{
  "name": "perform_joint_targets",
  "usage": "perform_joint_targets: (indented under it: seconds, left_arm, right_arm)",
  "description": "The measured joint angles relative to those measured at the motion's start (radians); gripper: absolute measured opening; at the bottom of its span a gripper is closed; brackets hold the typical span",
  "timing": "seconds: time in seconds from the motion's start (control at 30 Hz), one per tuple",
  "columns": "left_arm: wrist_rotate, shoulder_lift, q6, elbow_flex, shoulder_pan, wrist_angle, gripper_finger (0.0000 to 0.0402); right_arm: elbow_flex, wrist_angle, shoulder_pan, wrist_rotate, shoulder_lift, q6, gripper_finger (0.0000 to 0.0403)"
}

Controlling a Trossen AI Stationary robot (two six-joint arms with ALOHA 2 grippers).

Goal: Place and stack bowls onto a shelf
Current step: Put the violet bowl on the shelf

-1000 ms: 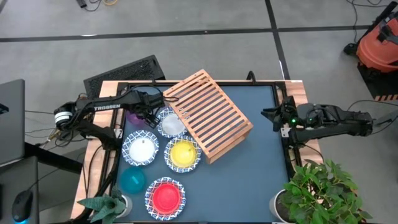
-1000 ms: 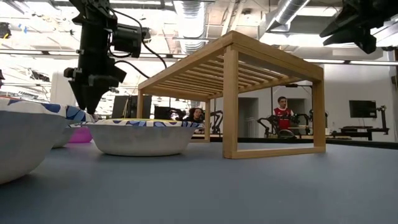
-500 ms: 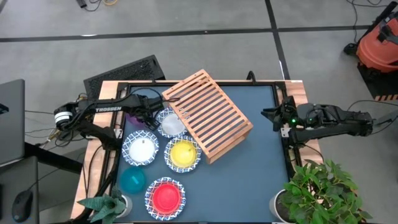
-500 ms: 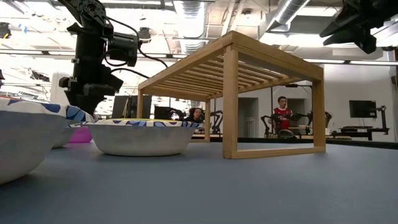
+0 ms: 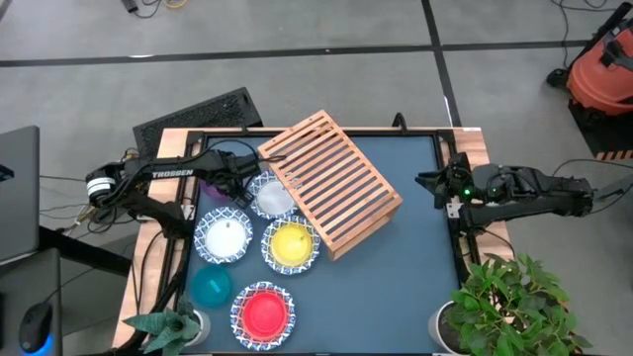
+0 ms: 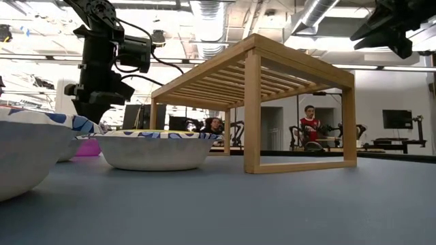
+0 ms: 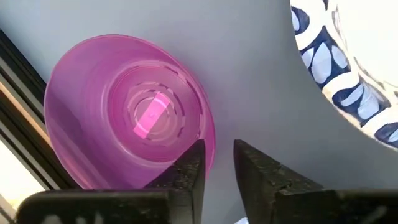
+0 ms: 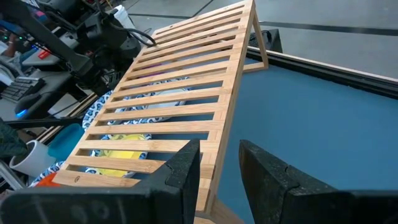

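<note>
Since a second earlier, your left gripper (image 7: 217, 171) had lowered onto the purple bowl (image 7: 127, 112), fingers narrowly straddling its rim, beside the shelf (image 5: 329, 181). Your right gripper (image 8: 219, 171) waited narrowly parted at the table edge.

Non-task items around the dark blue tabletop (image 5: 406, 267): potted plant (image 5: 509, 302) at one corner, orange vacuum (image 5: 601, 74) well beyond it.

Light-wood slatted shelf (image 5: 331, 182) stands angled at table centre. To its left lie four blue-rimmed white dishes (image 5: 223, 237): two are empty, one holds a yellow bowl (image 5: 291, 243), one a red bowl (image 5: 263, 311). Teal bowl (image 5: 210, 288) and purple bowl (image 7: 130, 146) sit upright at the left edge.
</note>
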State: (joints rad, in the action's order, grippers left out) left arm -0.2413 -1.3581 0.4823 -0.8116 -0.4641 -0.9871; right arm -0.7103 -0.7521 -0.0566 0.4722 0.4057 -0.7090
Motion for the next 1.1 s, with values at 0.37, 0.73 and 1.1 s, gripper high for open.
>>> perform_joint_targets:
  seconds: [0.37,0.73,1.1]
  left_arm:
    - [-0.055,0.207,0.241,-0.011,0.017,-0.04,0.0002]
    - [-0.092,0.245,0.383,0.067,0.002,-0.099,0.0002]
    - [0.016,0.245,0.285,0.145,0.004,0.01,0.0107]
  right_arm:
    - [0.0,-0.006,0.0,0.0,0.0,0.002,0.0138]
    - [0.0,-0.029,0.0,0.0,0.0,0.002,0.0138]
    - [0.0,-0.028,0.0,0.001,0.0,0.001,0.0138]
